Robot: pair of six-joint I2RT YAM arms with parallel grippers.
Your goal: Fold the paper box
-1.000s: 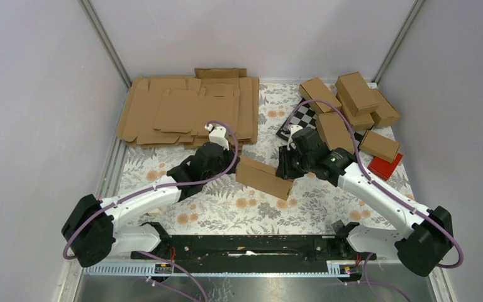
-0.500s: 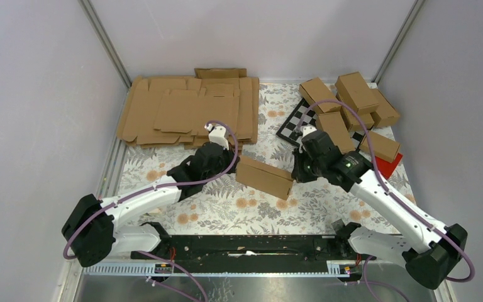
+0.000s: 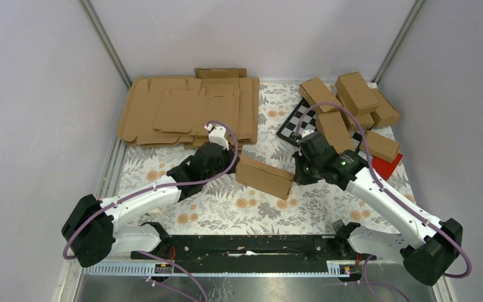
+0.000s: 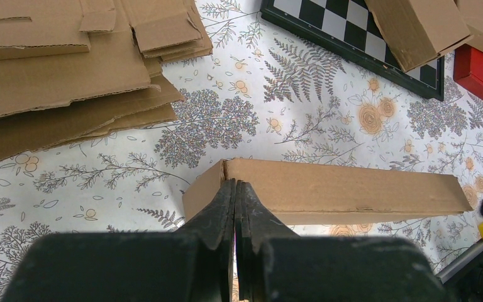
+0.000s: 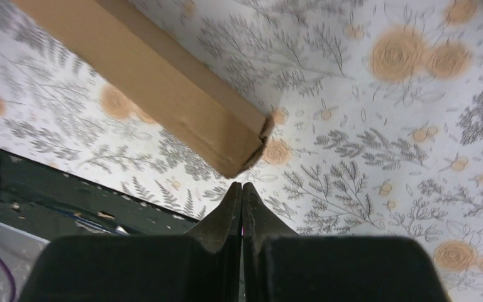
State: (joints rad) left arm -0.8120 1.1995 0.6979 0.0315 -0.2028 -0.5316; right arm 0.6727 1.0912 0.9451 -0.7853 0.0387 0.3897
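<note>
Right arm has backed off the paper box (image 3: 264, 177). A second ago its gripper was at the box's right end with the jaws part open. Now the right gripper (image 3: 297, 171) sits just beside that end, jaws pinched fully together and holding nothing. In the wrist view the tips (image 5: 241, 189) are just short of the box corner, not touching.

My read is that the push on the right end is done, or a re-approach is being set up. The end flap (image 5: 265, 129) looks slightly ajar, so probably one more press.

The box is mid-bench (image 3: 226, 207) on the floral cloth, already brick-shaped and lying askew between the two arms. Its position is unchanged.

Left gripper (image 4: 234, 185) hasn't moved. Its jaws are closed tight, tips against the box's left end, bracing it. Can't tell if a flap edge is pinched.

Around:
- Pile of flat blanks (image 3: 182, 113), far left, well apart.
- Finished cartons (image 3: 352, 100), far right.
- Checkerboard (image 3: 292, 123), partly under the cartons, nearest to the right arm's elbow room.
- Red block (image 3: 387, 167), right edge.

Nothing is between the right gripper and the box end.
</note>
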